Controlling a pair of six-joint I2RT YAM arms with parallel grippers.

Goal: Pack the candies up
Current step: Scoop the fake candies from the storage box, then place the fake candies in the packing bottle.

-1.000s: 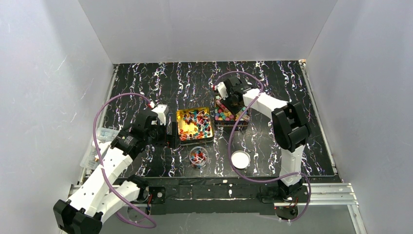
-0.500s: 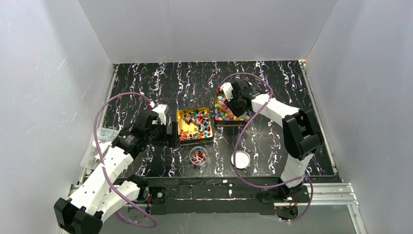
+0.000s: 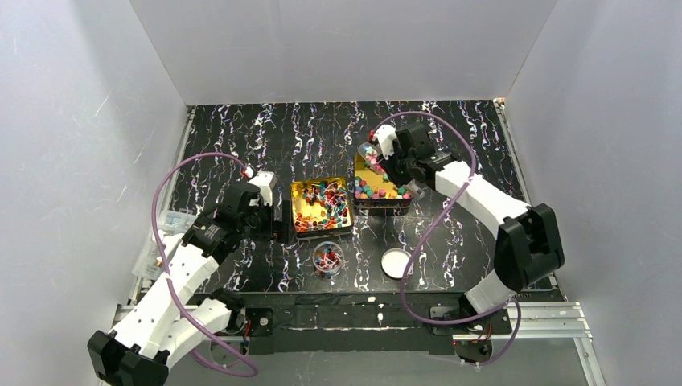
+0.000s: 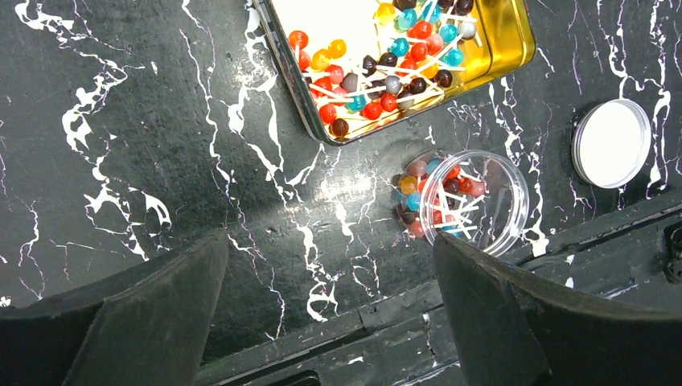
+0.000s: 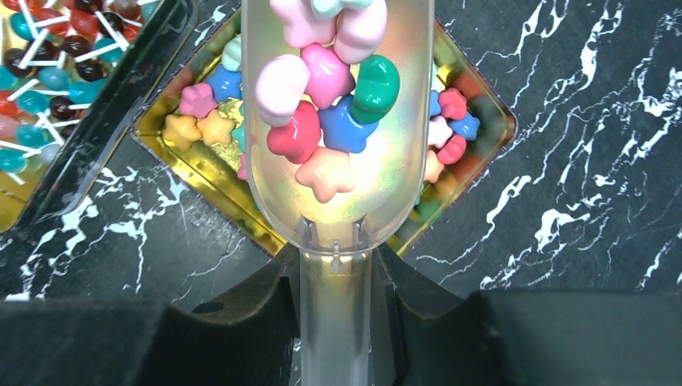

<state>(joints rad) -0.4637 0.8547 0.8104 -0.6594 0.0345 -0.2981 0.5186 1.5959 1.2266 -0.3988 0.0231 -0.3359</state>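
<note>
My right gripper [image 5: 335, 299] is shut on the handle of a clear scoop [image 5: 338, 161]. The scoop holds several pastel star-shaped candies [image 5: 322, 104] and hangs above the right gold tin [image 5: 482, 104], which holds more of them. In the top view the right gripper [image 3: 392, 163] and scoop [image 3: 371, 153] are over that tin's [image 3: 384, 202] far part. The left gold tin [image 4: 515, 44] holds small lollipops [image 4: 378, 76]. A clear round jar [image 4: 470, 201] with several lollipops stands in front of it. My left gripper [image 4: 330, 314] is open and empty, left of the left tin [image 3: 297, 188].
A round white lid [image 3: 396, 263] lies right of the jar [image 3: 328, 259]; it also shows in the left wrist view [image 4: 611, 143]. A clear plastic bin [image 3: 165, 233] sits at the table's left edge. The black front rail runs below the jar.
My right arm has lifted the scoop out of the right tin with candies in it. The left arm has not moved.
</note>
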